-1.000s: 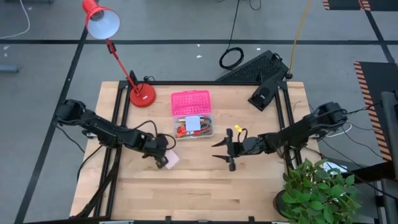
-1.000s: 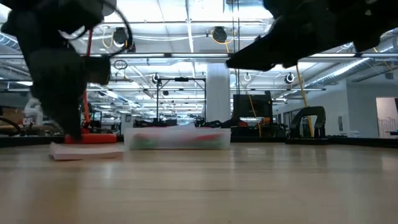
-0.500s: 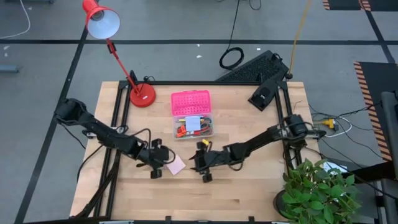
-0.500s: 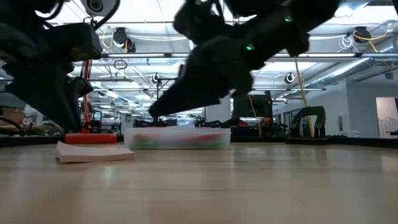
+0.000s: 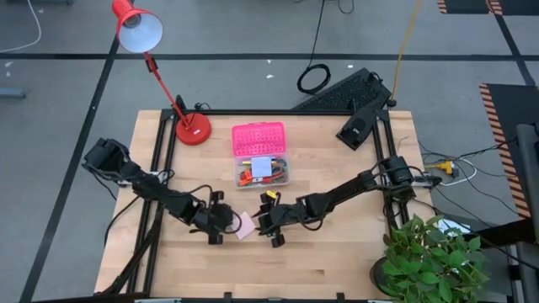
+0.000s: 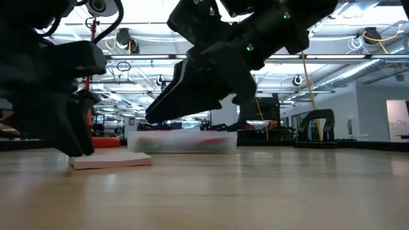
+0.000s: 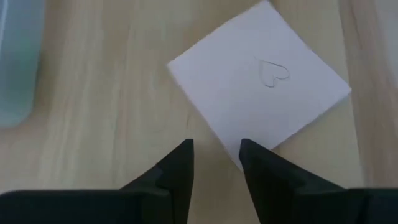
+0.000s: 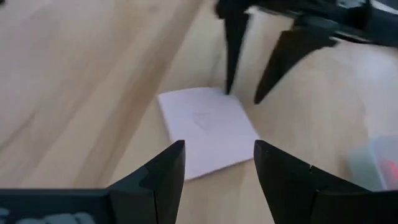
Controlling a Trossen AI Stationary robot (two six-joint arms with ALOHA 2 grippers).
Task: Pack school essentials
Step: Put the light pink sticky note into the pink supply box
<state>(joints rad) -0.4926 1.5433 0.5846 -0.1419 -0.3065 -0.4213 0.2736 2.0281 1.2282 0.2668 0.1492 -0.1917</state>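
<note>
A pink note pad (image 5: 244, 225) (flat on the wood) is seen just below the picture's middle. It is flanked by the left gripper (image 5: 217, 228) and the right gripper (image 5: 266, 225), both with fingers apart.

Low view: you see clear box (image 6: 182, 142) only as blur, contents red and green smears, items not nameable. Left gripper (image 6: 75, 137) hides left edge of pink note pad (image 6: 112, 161); contact with pad cannot be told. High view: box contents (image 5: 261, 172) too small to sort. Left wrist view: pale box edge (image 7: 15, 62) blurred, cut off at frame. Right wrist view: box corner (image 8: 379, 163) blurred, cut off.
</note>
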